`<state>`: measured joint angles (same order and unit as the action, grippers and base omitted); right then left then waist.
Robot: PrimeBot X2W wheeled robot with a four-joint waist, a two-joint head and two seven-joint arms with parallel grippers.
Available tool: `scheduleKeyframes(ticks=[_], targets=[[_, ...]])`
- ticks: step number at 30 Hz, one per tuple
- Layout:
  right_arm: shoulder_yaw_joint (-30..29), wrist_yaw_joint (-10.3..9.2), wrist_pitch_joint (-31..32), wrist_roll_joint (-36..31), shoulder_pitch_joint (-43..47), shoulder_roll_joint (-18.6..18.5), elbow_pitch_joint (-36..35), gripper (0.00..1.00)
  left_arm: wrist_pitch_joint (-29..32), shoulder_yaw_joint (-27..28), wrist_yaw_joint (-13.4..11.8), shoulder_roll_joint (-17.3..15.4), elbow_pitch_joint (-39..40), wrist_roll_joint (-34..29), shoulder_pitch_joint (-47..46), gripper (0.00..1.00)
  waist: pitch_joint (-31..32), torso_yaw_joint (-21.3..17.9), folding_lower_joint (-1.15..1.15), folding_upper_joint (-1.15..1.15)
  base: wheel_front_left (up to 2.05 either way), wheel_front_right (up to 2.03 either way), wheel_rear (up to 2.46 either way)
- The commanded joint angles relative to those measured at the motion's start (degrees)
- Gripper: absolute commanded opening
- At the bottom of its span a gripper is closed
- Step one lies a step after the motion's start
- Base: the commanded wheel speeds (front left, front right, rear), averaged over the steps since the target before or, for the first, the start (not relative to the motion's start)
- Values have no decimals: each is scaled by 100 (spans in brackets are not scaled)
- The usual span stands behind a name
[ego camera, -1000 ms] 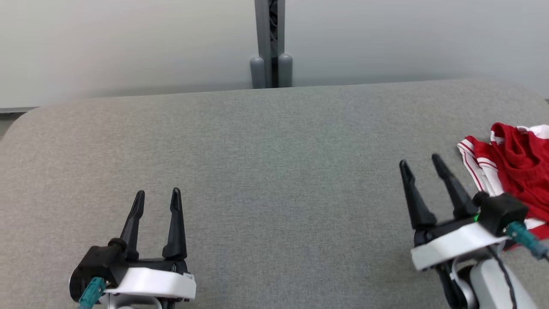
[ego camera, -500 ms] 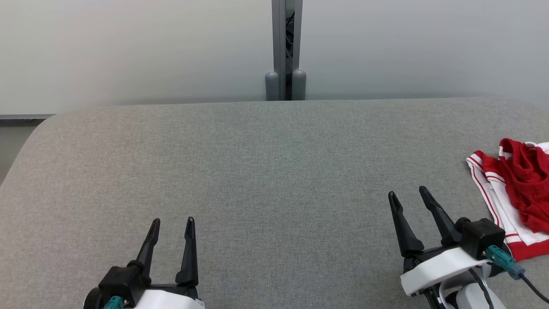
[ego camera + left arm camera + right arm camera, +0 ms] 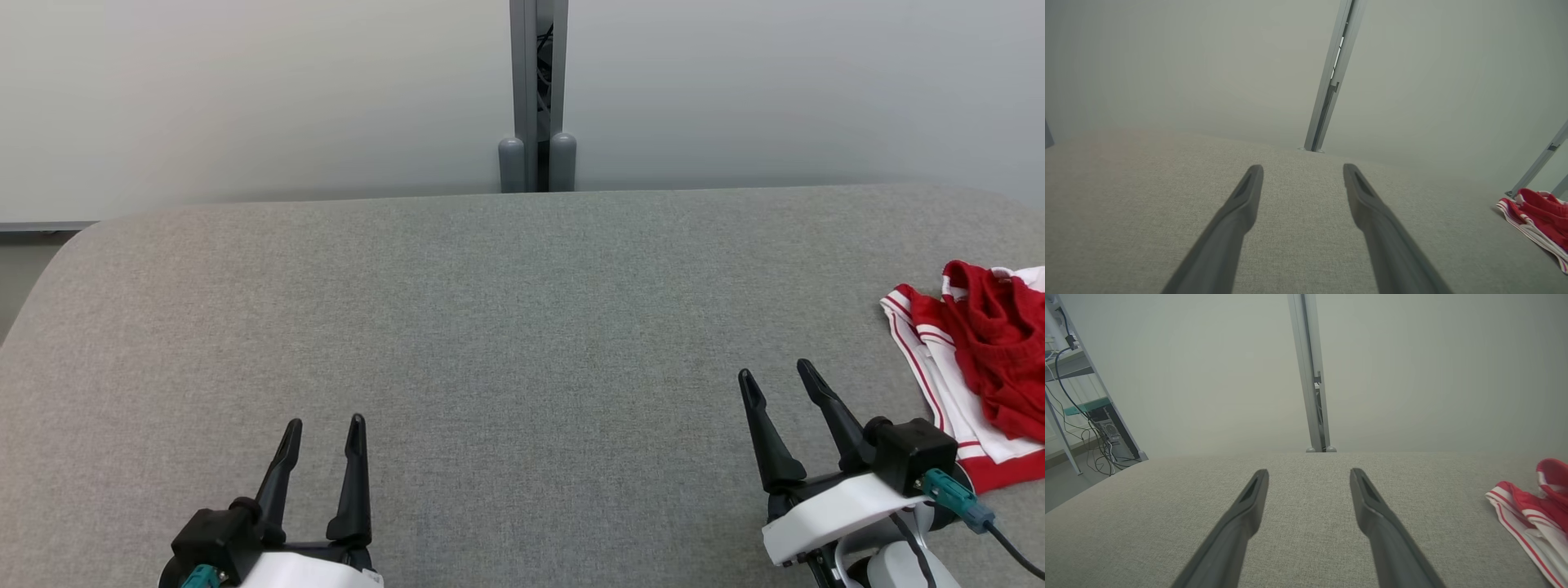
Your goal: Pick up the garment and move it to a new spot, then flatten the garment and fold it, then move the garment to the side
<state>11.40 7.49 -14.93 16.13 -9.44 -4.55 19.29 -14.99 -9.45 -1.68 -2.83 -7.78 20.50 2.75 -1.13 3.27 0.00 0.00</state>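
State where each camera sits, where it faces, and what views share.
Head view: on the head, looking down at the table; left end effector and right end effector show, open.
Left wrist view: on that wrist, facing along its fingers across the table.
Right wrist view: same, along its own fingers.
Shared: all three show the red garment at right.

a grey fabric surface (image 3: 490, 327) meets pale wall panels (image 3: 245, 90) split by a metal post (image 3: 536, 82).

A grey, fabric-covered table (image 3: 506, 327) with rounded far corners carries one thing: a crumpled red-and-white garment (image 3: 992, 355), lying at its right side.
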Motion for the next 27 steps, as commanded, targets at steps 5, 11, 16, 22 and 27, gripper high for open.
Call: scheduleKeyframes(ticks=[5, 11, 16, 22, 27], targets=[[-21, 1, -40, -36, -15, -30, 17, 100, -20, 76, 81, -18, -65, 147, 0, 100, 25, -17, 0, 0, 0, 0, 0], [-24, 1, -36, -1, -15, -13, 6, 100, -20, 55, 205, -19, -104, 246, 6, 100, 9, -15, 0, 0, 0, 0, 0], [-30, 1, -36, 0, -27, -5, 10, 100, -20, 43, 213, -19, -186, 360, 3, 100, -6, -11, 0, 0, 0, 0, 0], [-21, 1, -36, -13, -40, -3, 20, 100, -20, 71, 255, -18, -269, 460, -44, 100, -6, -16, 0, 0, 0, 0, 0], [-31, 1, -36, -9, -38, -7, 37, 100, -20, 96, 266, -19, -279, 512, -30, 100, 0, -20, 0, 0, 0, 0, 0]])
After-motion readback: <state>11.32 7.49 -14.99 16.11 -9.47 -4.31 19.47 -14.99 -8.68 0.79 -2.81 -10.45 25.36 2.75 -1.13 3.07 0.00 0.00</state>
